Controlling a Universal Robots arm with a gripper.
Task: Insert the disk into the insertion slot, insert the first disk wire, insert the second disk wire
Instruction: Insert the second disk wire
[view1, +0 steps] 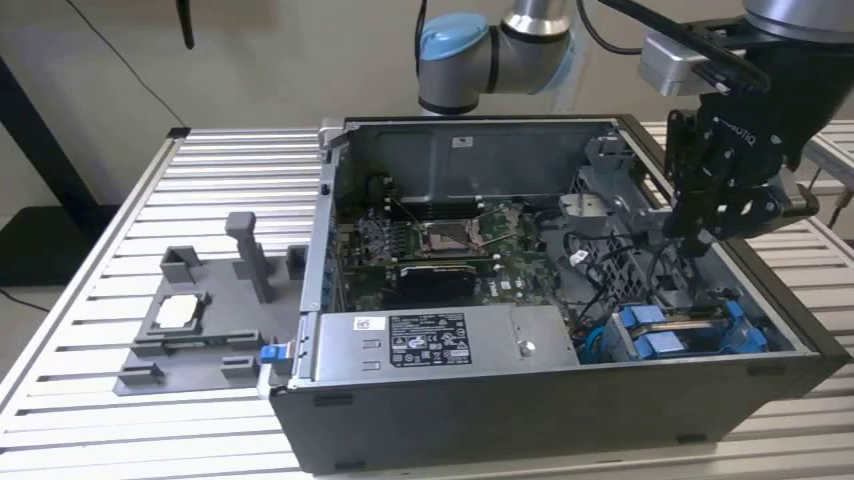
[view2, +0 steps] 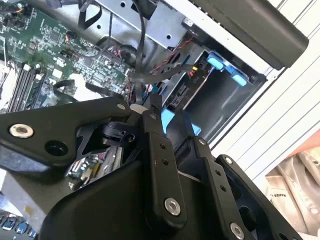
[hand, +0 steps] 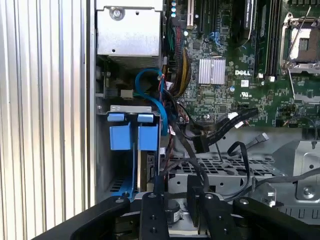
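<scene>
Tool (view1: 694, 240) hangs inside the open computer case (view1: 467, 150), just above the drive cage (view2: 225, 107). In the first wrist view its fingers (hand: 156, 185) stand a narrow gap apart, and I can make out nothing clamped between them. Disk (hand: 147, 137): judged seated in the cage, with its blue end tabs showing at the cage mouth.

Risks, as judged:
- Black wires (hand: 200, 135) loop across the tool tips just beside the cage. A descent here could snag a loop and drag it, or tug loose a plug that is already seated.
- Access looks tight, with the cage wall on one side and the wire tangle on the other. A plug brought in tilted would likely jam at the disk's edge rather than slide home.
- A blue wire (hand: 150, 85) curls over the cage near the tabs and could catch on a finger.
- The motherboard (hand: 240, 75) lies just past the wires from the cage, so a sideways slip could strike it.

Around: the power-supply box (view1: 427, 338) sits beside the cage. The grey tray (view1: 187, 350) with posts stands well apart from the cage, outside the case on the bench (view1: 227, 170). Neither obstructs.
</scene>
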